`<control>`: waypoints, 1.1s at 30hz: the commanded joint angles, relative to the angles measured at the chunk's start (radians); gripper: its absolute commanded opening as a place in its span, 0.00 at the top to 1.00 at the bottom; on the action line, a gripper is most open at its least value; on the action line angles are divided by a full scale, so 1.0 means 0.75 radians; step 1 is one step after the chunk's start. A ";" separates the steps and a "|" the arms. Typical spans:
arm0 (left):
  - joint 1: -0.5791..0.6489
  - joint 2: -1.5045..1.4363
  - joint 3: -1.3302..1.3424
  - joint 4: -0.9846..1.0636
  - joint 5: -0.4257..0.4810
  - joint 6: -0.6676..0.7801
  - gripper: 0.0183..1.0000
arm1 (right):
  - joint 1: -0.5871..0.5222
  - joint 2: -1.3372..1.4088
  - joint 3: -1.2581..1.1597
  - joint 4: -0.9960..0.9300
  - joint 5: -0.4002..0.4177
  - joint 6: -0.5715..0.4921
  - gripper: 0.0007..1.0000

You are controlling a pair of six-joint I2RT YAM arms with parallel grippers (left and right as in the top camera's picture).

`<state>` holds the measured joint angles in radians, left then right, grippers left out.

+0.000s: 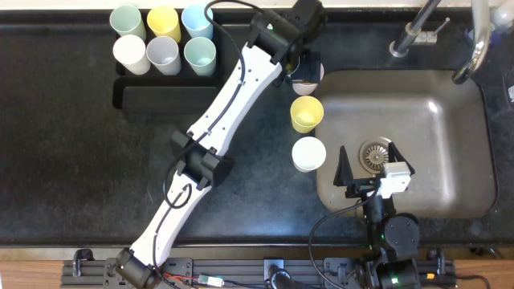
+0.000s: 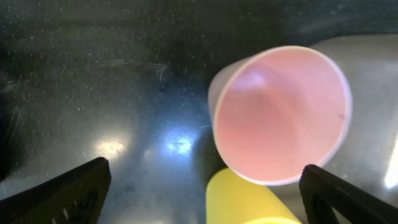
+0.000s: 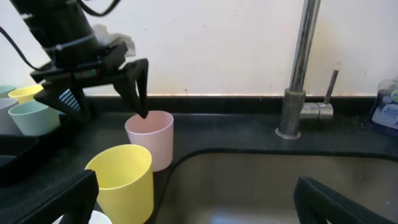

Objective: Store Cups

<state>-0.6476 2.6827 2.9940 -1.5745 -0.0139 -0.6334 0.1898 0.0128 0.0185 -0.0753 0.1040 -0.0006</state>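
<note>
Pink cup (image 2: pixel 280 115): on worktop (image 1: pixel 80 160), sink (image 1: pixel 438 92) far-left corner; left claw (image 2: pixel 205 168) spread wide above it. Centre over rim, descend clear of yellow cup (image 2: pixel 249 205), then clamp.

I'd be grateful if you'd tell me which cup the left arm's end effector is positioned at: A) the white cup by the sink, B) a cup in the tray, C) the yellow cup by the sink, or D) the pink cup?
D: the left end effector hangs open just above the pink cup, whose mouth faces the left wrist camera, while the yellow cup stands beside it untouched.
</note>
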 commanded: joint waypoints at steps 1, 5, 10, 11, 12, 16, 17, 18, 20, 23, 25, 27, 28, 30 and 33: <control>-0.003 0.074 0.036 0.028 -0.070 -0.040 0.05 | -0.007 -0.012 -0.018 0.009 -0.004 0.000 0.00; -0.003 0.082 0.036 0.058 -0.070 -0.040 0.09 | -0.007 -0.012 -0.018 0.009 -0.004 0.000 0.01; -0.003 0.083 0.031 0.075 -0.071 -0.040 0.15 | -0.007 -0.012 -0.018 0.009 -0.004 0.000 0.00; -0.003 0.085 0.030 0.079 -0.078 -0.039 0.17 | -0.007 -0.012 -0.018 0.009 -0.004 0.000 0.00; -0.003 0.086 0.030 0.080 -0.080 -0.039 0.19 | -0.007 -0.012 -0.018 0.009 -0.004 0.000 0.00; -0.004 0.087 0.030 0.083 -0.083 -0.040 0.53 | -0.007 -0.012 -0.018 0.009 -0.004 0.000 0.00; -0.004 0.087 0.030 0.083 -0.084 -0.039 0.60 | -0.007 -0.012 -0.018 0.009 -0.004 0.000 0.00; -0.004 0.087 0.030 0.083 -0.084 -0.039 0.65 | -0.007 -0.012 -0.018 0.009 -0.004 0.000 0.00; -0.004 0.087 0.030 0.083 -0.084 -0.035 0.80 | -0.007 -0.012 -0.018 0.009 -0.004 0.000 0.00; -0.004 0.087 0.030 0.083 -0.084 -0.035 0.89 | -0.007 -0.012 -0.018 0.009 -0.004 0.000 0.00; -0.004 0.087 0.030 0.083 -0.083 -0.035 0.97 | -0.007 -0.012 -0.018 0.009 -0.004 0.000 0.01; -0.004 0.086 0.030 0.083 -0.084 -0.029 0.98 | -0.007 -0.012 -0.018 0.009 -0.004 0.000 0.00; -0.004 0.083 0.031 0.083 -0.086 -0.029 0.98 | -0.007 -0.012 -0.018 0.009 -0.004 0.000 0.00; -0.006 0.072 0.031 0.083 -0.090 -0.023 0.98 | -0.007 -0.012 -0.018 0.009 -0.004 0.000 0.00; -0.006 0.006 0.028 0.082 -0.119 0.018 0.98 | -0.007 -0.012 -0.018 0.009 -0.004 0.000 0.00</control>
<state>-0.6476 2.7361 2.9986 -1.5101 -0.0650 -0.6518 0.1898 0.0128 0.0185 -0.0746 0.1043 0.0002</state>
